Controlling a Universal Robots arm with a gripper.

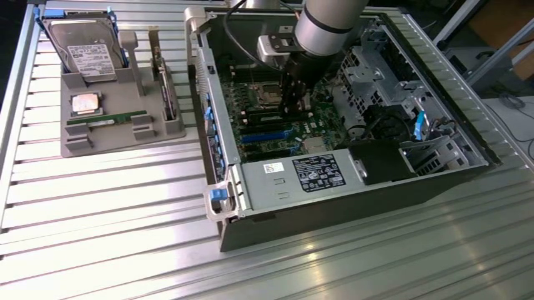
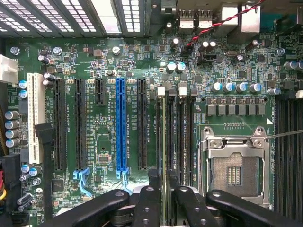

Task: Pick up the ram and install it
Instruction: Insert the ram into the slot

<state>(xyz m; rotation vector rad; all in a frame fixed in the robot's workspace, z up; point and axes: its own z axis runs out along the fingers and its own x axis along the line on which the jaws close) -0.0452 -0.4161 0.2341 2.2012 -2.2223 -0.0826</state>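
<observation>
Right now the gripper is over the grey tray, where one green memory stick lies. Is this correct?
Not quite. The exterior view shows the gripper inside the open computer case, over the motherboard, not over the grey tray. One green memory stick does lie in that tray.
</observation>
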